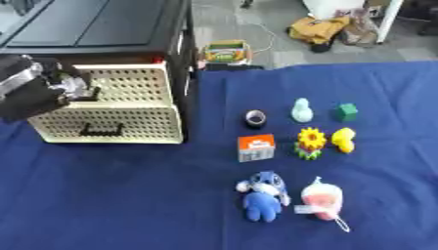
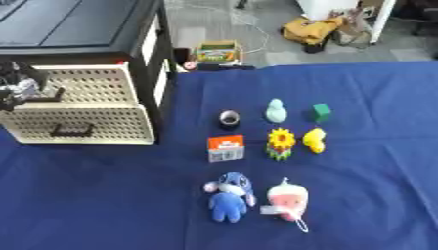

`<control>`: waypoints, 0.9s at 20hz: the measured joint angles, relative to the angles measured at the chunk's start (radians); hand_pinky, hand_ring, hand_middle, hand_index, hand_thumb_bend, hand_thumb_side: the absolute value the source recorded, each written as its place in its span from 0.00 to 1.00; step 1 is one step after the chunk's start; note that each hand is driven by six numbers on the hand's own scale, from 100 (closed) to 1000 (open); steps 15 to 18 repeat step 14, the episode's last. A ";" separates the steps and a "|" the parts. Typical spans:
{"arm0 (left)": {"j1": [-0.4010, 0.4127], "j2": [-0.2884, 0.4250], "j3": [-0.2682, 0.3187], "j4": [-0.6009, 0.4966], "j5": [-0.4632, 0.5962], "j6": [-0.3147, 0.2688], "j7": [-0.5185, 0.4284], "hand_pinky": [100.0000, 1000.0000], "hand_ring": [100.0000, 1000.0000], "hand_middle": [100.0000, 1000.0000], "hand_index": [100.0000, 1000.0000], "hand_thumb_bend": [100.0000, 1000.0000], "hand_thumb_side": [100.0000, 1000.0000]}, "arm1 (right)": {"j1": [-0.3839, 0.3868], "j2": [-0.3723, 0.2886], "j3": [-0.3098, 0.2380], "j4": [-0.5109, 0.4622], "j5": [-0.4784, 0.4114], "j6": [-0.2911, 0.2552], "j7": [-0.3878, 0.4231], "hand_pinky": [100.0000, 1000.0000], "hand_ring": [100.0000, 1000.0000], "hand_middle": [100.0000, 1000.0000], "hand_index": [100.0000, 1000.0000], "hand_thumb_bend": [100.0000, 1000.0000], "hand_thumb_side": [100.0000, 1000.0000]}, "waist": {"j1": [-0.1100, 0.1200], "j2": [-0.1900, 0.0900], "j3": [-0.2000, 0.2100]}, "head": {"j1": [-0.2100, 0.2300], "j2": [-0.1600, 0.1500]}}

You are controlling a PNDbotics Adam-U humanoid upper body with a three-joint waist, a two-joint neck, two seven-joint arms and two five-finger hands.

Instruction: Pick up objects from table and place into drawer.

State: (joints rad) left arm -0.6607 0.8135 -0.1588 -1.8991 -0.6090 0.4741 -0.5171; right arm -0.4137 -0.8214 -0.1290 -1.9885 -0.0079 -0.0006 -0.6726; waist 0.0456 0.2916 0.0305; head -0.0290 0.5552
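Two cream perforated drawers [image 1: 128,128], one above the other, are shut in the black cabinet [image 1: 102,29] at the left. My left hand [image 1: 53,87] hovers in front of the upper drawer's left part; whether it holds anything is unclear. Several objects lie on the blue cloth to the right. They are a black tape roll [image 1: 255,117], a pale green figure [image 1: 301,111], a green cube [image 1: 345,112], a sunflower toy [image 1: 311,142], a yellow duck [image 1: 344,139], an orange-and-white box [image 1: 256,148], a blue plush [image 1: 261,195] and a pink-and-white plush [image 1: 322,199]. My right hand shows in neither view.
The blue cloth [image 1: 128,195] covers the table. Beyond its far edge sit a colourful box [image 1: 226,51] and, on the grey floor, a yellow bag [image 1: 318,29]. The cabinet's front corner stands between the drawers and the objects.
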 measured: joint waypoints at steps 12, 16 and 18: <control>-0.055 -0.040 0.136 -0.088 0.202 -0.114 0.334 0.15 0.35 0.36 0.72 0.01 1.00 | -0.004 0.000 0.001 0.000 -0.010 0.003 0.005 0.65 0.70 0.63 0.77 0.00 0.73 | -0.004 -0.030 0.021 | -0.004 0.042; -0.059 -0.060 0.151 -0.089 0.290 -0.152 0.491 0.25 0.42 0.41 0.75 0.02 0.99 | -0.016 0.001 0.004 0.000 -0.012 0.002 0.008 0.65 0.70 0.63 0.77 0.00 0.73 | -0.005 -0.034 0.024 | -0.004 0.042; -0.059 -0.060 0.151 -0.089 0.290 -0.152 0.491 0.25 0.42 0.41 0.75 0.02 0.99 | -0.016 0.001 0.004 0.000 -0.012 0.002 0.008 0.65 0.70 0.63 0.77 0.00 0.73 | -0.005 -0.034 0.024 | -0.004 0.042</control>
